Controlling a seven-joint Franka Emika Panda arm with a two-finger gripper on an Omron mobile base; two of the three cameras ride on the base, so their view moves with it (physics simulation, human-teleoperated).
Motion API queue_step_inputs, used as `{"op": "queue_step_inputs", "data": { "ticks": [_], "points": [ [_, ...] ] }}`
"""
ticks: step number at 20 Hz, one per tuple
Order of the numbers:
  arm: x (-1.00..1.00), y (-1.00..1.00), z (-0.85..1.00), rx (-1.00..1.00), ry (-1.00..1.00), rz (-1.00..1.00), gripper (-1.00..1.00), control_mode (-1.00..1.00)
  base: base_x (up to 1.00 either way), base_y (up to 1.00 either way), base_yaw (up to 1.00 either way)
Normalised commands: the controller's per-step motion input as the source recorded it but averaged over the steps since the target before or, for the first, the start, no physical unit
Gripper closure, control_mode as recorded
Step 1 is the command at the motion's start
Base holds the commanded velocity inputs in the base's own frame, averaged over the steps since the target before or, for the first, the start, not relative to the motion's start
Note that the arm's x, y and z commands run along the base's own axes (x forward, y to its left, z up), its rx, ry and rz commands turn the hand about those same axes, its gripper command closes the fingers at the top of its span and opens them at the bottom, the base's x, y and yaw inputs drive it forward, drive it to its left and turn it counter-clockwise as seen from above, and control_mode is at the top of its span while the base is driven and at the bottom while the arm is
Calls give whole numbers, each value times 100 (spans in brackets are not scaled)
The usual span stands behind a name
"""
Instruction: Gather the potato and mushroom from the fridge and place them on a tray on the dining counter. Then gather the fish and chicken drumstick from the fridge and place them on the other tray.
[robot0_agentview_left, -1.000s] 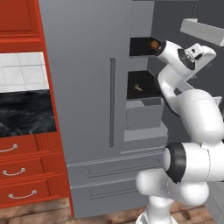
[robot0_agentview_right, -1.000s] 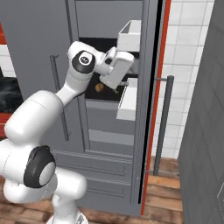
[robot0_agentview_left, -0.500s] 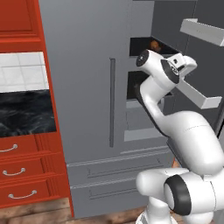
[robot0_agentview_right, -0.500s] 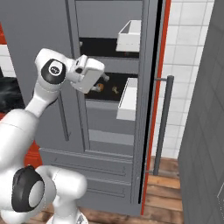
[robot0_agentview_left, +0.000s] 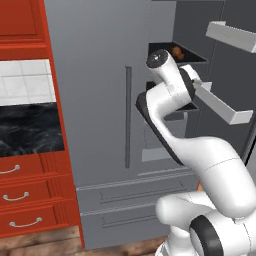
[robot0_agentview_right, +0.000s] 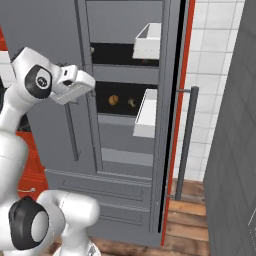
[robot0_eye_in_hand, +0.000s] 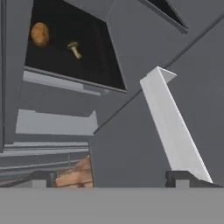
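Withdrawn from the open compartment over the last second, the arm has swung its hand leftward and back, clear of the fridge (robot0_agentview_right: 125, 60) interior; a second ago the hand sat level with the dark shelf opening, and now it stands in front of the closed left door. The gripper (robot0_eye_in_hand: 113, 177) has its jaws spread wide, the two dark fingertips (robot0_eye_in_hand: 181, 177) well apart at the bottom of the hand view, and nothing is between them. In the right base view the hand (robot0_agentview_right: 75, 86) is a white block tilted slightly downward, just beside the left door's vertical bar handle (robot0_agentview_right: 72, 135), not touching it as far as can be judged.

Beyond the hand, the right door stands open, showing dark shelf compartments. On the middle shelf lie the potato (robot0_agentview_right: 113, 100) and, just to its right and apart from it, the mushroom (robot0_agentview_right: 131, 102); the hand view shows the same pair, potato (robot0_eye_in_hand: 40, 34) to the left and mushroom (robot0_eye_in_hand: 75, 49) beside it. A brown item (robot0_agentview_left: 176, 51) sits in the upper compartment; its identity cannot be determined. White door bins (robot0_agentview_right: 147, 112) project from the inner face of the open door (robot0_agentview_right: 172, 115).

Two wide drawers (robot0_agentview_left: 135, 202) lie below the doors. Left of the fridge stand red cabinets (robot0_agentview_left: 30, 205) with a black veined counter (robot0_agentview_left: 27, 130) and white wall tiles. Wooden flooring (robot0_agentview_right: 192, 212) runs under the open door.
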Motion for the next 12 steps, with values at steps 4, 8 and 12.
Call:
{"op": "queue_step_inputs", "data": {
  "ticks": [4, 8, 12],
  "points": [
    [-14, 94, -12, 30, 0, 25, -100, -100, 0, 0, 0],
    [-5, 78, -6, 31, 0, 27, -100, -100, 0, 0, 0],
    [17, 67, 0, 34, 0, 26, -100, -100, 0, 0, 0]
  ]
}}
